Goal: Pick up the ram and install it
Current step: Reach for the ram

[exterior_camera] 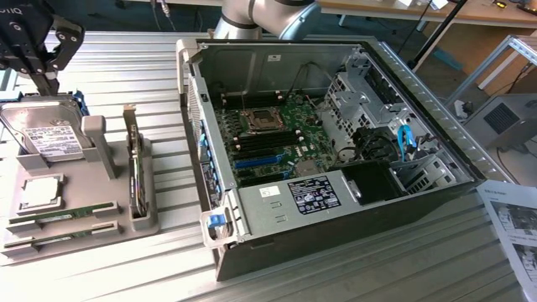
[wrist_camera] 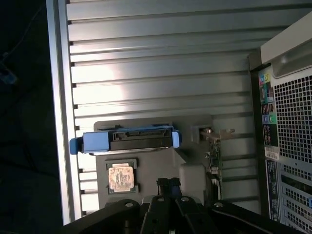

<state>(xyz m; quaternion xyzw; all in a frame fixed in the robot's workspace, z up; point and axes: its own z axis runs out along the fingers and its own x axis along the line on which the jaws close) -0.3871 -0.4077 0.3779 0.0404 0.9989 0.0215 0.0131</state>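
The gripper is seen with fingers pressed together and empty, held over the hard drive at the exterior view's upper left. The ram is not yet picked from the tray, lower left; nothing is installed. The motherboard slots are hard to make out

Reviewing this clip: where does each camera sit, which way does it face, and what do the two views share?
Exterior view: off the arm, raised, looking down across the slatted table at the open computer case and the parts holder beside it; shows the robot arm and the gripper near the hard drive.
Wrist view: on the wrist, looking down past the shut gripper onto the parts holder.
Shared: gripper, hard drive, processor, expansion card, computer case.
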